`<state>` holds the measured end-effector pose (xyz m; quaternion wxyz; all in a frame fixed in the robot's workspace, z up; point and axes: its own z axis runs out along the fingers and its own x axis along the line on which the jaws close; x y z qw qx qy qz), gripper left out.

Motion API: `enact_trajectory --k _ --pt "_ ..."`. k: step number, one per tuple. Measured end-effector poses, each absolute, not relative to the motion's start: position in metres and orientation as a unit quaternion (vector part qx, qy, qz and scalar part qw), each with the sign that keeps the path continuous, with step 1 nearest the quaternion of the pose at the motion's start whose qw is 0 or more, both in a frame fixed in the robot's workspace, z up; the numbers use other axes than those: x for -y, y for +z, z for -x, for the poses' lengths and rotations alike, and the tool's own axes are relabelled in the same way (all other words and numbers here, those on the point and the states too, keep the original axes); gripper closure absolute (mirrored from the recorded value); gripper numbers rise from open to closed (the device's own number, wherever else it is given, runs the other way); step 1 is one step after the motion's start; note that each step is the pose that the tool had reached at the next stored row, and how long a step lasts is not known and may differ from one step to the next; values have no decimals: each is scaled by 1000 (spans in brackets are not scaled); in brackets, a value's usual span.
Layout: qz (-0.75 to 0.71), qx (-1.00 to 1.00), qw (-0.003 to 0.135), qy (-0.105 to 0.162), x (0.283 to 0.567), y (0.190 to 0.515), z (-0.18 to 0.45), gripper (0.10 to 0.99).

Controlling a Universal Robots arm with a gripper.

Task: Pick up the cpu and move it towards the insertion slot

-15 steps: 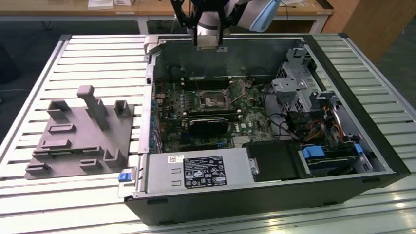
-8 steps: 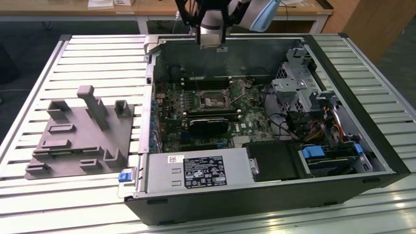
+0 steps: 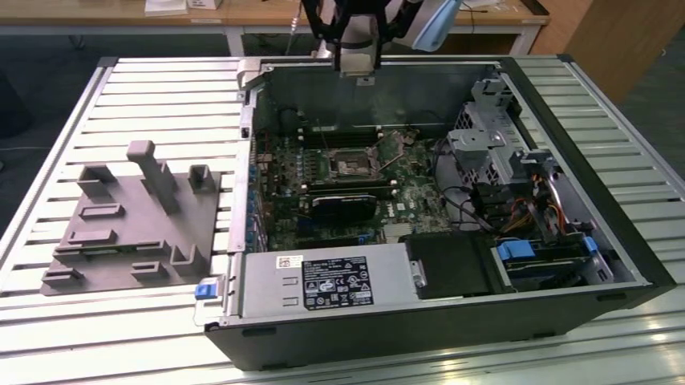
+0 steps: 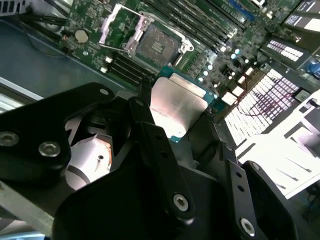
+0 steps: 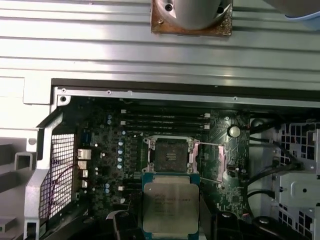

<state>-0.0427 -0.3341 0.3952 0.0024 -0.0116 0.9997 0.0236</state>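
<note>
**Clerk:** Item one — the cpu (image 5: 169, 206). Location?

**Checker:** Between the fingers of the gripper (image 4: 181, 116), closed on its opposite edges; it hangs in the air, clear of the board. In the first wrist view the chip sits just short of the insertion slot (image 5: 170, 155), near it but apart, the socket lying just beyond the claw's tip.

**Clerk:** Condition and handling?

**Checker:** Flat square, silvery metal top with a paler rim (teal board edge showing underneath in the second wrist view). By my judgement light and stiff, but fragile on the underside and smooth on the lid — so the hold belongs on the side edges, as it is here, never on the faces. A slight tilt could let it slip.

**Clerk:** Item two, the slot?

**Checker:** Dark centre, silvery bracket around it, on the green motherboard (image 5: 115, 140); in the second wrist view the slot (image 4: 159, 46) lies ahead of the claw and below it.

**Clerk:** Arm pose?

**Checker:** In the exterior view the gripper (image 3: 358, 74) hangs from above at the far wall of the open computer case (image 3: 428, 337), pointed down into it — the grey fixture plate (image 3: 107, 241) lies well off to the side.
</note>
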Motion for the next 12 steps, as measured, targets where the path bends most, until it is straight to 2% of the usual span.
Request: enact_trajectory --k 12 --pt "12 -1000 6 24 332 395 24 545"
